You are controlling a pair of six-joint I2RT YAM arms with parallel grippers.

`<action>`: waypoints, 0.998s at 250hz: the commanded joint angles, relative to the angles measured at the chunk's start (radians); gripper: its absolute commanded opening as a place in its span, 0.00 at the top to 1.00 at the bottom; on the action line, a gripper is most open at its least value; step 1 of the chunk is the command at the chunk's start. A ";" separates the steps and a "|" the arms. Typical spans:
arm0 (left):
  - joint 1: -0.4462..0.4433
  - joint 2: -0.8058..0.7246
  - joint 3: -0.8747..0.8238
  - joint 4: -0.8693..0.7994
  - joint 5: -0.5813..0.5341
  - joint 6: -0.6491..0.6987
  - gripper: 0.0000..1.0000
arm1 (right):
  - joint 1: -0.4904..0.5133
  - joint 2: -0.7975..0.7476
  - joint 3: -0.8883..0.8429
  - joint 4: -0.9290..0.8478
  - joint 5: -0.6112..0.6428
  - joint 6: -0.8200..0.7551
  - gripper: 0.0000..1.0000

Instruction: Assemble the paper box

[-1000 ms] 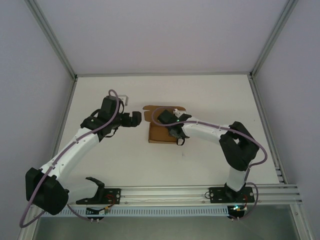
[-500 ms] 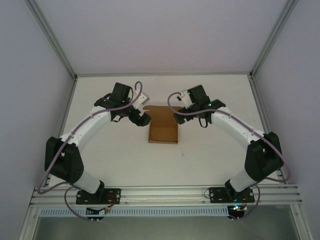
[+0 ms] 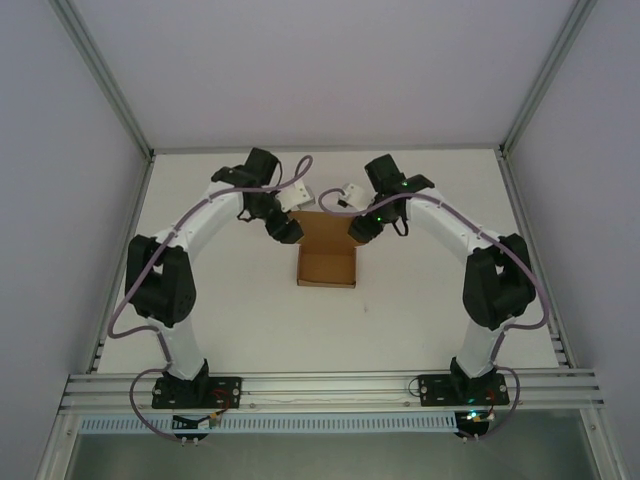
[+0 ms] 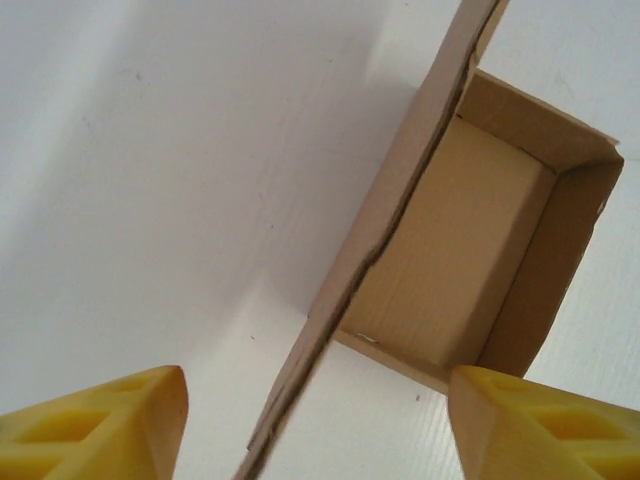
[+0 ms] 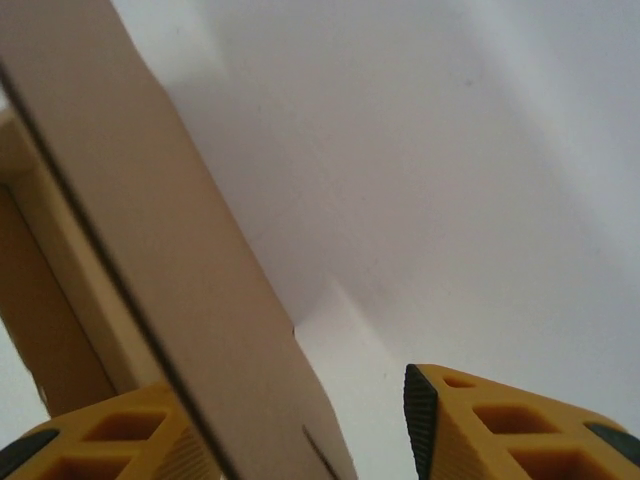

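The paper box [image 3: 327, 264] sits in the middle of the tabletop [image 3: 430, 300], a bit toward the far side. Its top is open and you can look right into it. The left fingers [image 3: 285, 230] are at its far left corner. The right fingers [image 3: 361, 228] are at its far right corner.

In the left wrist view, the left fingers [image 4: 100, 425] are spread wide and hold nothing. A thin, tall flap [image 4: 390, 200] of the box stands up between them. In the right wrist view, the right fingers [image 5: 500, 425] are wide open too and hold nothing. The same cardboard flap [image 5: 150, 200] runs between them, close to one finger. I cannot tell if it touches.

I think the job now is to pinch this flap at both ends and fold it in. To do it well, each arm should go lower so the flap sits deep between the fingers, not just at the tips. Then close softly, because thin cardboard bends and creases easily. Both sides should move together and slowly. If one side pulls first, the light box may slide or twist on the smooth tabletop. Fold along the crease, not across it.
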 commanded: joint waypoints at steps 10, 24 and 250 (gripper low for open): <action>0.008 0.063 0.082 -0.120 0.036 0.062 0.41 | -0.012 0.012 0.044 -0.091 -0.017 -0.053 0.53; 0.007 0.080 0.103 -0.137 0.036 0.066 0.49 | -0.011 0.024 0.055 -0.105 -0.012 -0.055 0.59; -0.120 -0.087 -0.088 0.333 -0.397 -0.829 1.00 | 0.031 -0.035 0.031 0.193 0.335 1.078 0.95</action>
